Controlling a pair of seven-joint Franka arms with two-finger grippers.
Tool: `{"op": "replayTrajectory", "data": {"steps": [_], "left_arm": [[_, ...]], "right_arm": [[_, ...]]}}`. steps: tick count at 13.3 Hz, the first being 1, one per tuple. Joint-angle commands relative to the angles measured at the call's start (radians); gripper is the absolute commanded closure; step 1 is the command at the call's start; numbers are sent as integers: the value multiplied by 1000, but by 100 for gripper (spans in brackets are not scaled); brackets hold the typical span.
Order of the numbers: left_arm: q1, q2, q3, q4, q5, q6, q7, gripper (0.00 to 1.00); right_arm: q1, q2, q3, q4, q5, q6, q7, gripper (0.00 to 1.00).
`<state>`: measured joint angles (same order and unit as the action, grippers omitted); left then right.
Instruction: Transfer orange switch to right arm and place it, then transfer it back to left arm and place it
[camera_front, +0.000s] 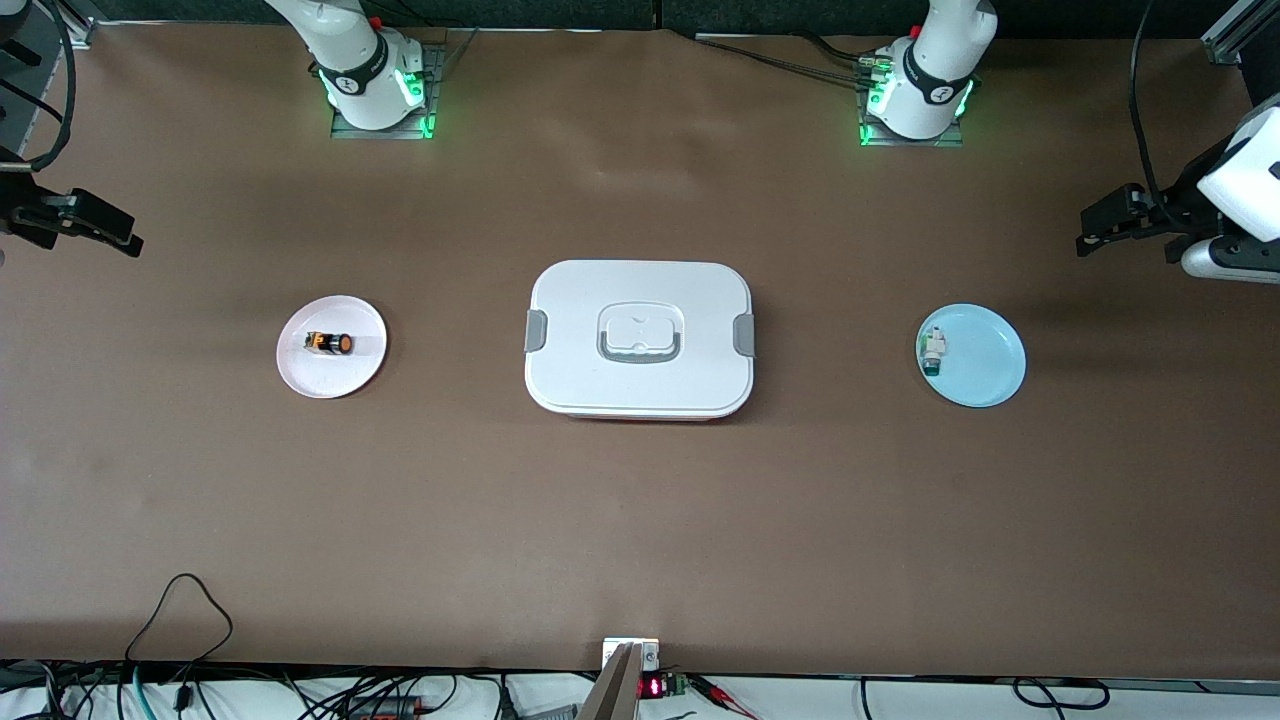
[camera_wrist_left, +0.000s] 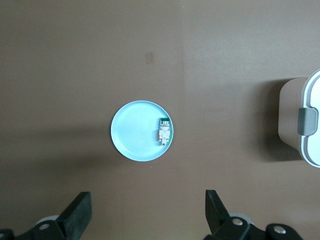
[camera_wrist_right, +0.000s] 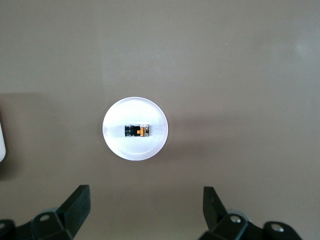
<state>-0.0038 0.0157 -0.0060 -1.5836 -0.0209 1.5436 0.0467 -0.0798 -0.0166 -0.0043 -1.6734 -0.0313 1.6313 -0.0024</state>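
My right gripper (camera_wrist_right: 145, 212) hangs high over the pink plate (camera_front: 300, 375), fingers spread wide, holding nothing. My left gripper (camera_wrist_left: 148, 215) is likewise wide open and empty, high over the blue plate (camera_front: 985, 375). Orange switch (camera_front: 329, 343) lies on its side on the pink plate, toward the right arm's end from the box (camera_front: 640, 290). White-and-green switch (camera_front: 933, 350) sits on the blue plate, toward the left arm's end from the box.

Smooth white plastic box (camera_front: 640, 300) with grey latches sits on matt brown table (camera_front: 640, 520).
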Motion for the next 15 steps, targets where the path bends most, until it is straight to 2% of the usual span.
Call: {"op": "replayTrajectory", "data": {"steps": [1, 6, 15], "left_arm": [[2, 13, -2, 36, 1, -36, 10, 0], [2, 13, -3, 36, 1, -37, 12, 0], [4, 13, -2, 36, 1, -37, 13, 0]], "right_arm": [[6, 15, 1, 27, 11, -21, 4, 0], [28, 107, 1, 29, 10, -7, 10, 0], [43, 202, 0, 26, 14, -8, 22, 0]]}}
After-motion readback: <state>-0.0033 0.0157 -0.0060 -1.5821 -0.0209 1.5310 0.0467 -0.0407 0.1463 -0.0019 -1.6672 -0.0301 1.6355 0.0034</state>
